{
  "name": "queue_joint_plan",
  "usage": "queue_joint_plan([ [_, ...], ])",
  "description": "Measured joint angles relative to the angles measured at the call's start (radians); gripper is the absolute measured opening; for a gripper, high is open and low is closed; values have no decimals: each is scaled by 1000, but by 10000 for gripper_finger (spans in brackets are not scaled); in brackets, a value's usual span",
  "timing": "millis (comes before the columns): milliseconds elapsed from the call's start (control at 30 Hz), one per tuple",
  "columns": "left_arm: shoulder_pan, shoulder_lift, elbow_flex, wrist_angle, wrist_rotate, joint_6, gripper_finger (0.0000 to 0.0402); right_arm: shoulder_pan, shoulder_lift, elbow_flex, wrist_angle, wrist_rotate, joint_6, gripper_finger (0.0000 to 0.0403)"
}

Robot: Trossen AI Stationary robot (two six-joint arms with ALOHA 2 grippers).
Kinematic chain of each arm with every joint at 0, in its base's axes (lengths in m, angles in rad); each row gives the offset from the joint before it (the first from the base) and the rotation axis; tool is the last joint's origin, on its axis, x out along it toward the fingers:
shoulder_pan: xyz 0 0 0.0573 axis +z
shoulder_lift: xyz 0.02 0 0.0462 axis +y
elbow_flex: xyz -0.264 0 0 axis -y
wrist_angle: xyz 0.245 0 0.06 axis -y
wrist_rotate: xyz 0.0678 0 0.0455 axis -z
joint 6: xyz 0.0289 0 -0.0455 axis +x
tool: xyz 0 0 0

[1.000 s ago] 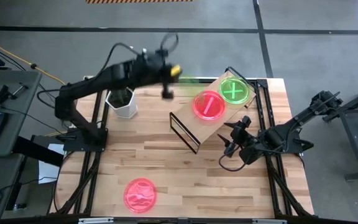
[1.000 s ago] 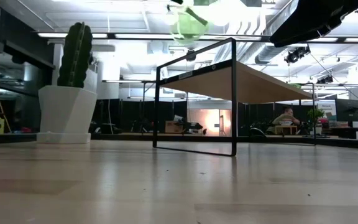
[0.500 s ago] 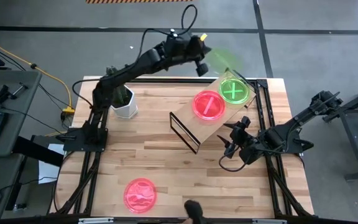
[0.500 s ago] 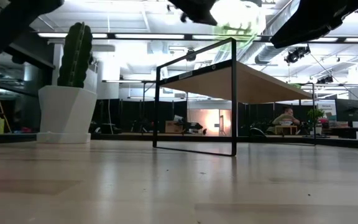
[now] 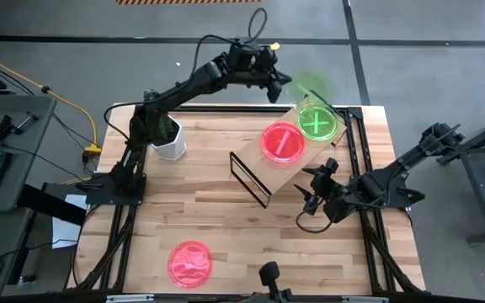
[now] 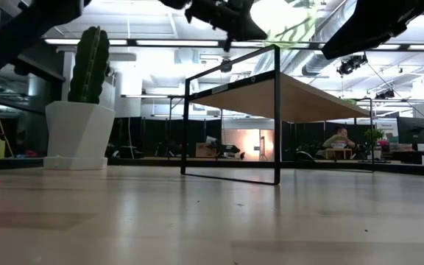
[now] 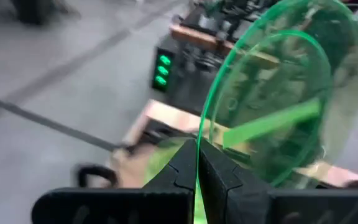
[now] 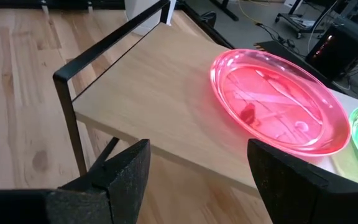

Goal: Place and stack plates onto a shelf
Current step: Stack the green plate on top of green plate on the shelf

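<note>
Green plate point(image 7: 272, 99) clamped by its rim in left gripper point(image 5: 273, 77), beyond table's far edge point(image 5: 226, 108), at 11 o'clock of shelf point(image 5: 263, 164) bearing one pink plate point(image 5: 282, 141), one green stack point(image 5: 317, 123), third pink plate point(image 5: 190, 262) on open tabletop, right gripper point(image 5: 317, 187) fingers apart, at shelf's 5 o'clock.

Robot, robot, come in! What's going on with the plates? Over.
Left end effector shut on green plate, high beyond shelf. Right end effector open, beside shelf. Pink plate and green stack on shelf. Path clear.
</note>
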Motion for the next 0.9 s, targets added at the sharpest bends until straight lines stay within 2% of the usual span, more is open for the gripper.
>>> queue_joint_plan([
  [67,0,27,0,-2,30,-57,0,0,9,0,0,2,0,261],
  [267,0,113,-1,-18,31,-191,0,0,49,0,4,-2,11,261],
  [567,-1,211,-1,3,18,-250,0,0,78,0,9,0,29,261],
  [900,-29,215,-2,22,-33,-248,0,0,78,0,21,17,27,261],
])
